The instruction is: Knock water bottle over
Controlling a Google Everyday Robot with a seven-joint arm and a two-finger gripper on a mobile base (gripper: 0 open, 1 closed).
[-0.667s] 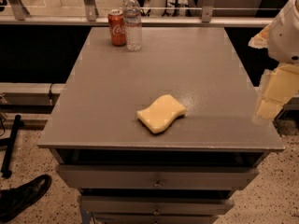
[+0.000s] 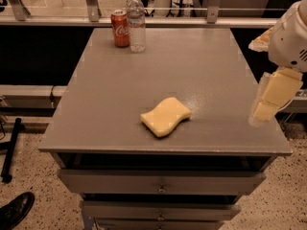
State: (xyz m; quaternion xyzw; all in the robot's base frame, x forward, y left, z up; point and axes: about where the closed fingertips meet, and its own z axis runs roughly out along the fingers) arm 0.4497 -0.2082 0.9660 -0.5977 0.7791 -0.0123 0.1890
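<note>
The water bottle (image 2: 136, 22), clear and ribbed with a white cap, stands upright at the far left corner of the grey table (image 2: 158, 71). A red Coca-Cola can (image 2: 120, 28) stands right beside it on its left, touching or nearly so. My gripper (image 2: 263, 110) hangs over the table's right edge near the front, pale fingers pointing down, far from the bottle.
A yellow sponge (image 2: 165, 116) lies near the table's front middle. Drawers (image 2: 160, 183) sit under the tabletop. A metal rail (image 2: 158, 8) runs behind the table. A black shoe (image 2: 14, 211) shows at the bottom left on the speckled floor.
The gripper has shifted slightly left, closer in over the table's right edge. Bottle, can and sponge have not moved.
</note>
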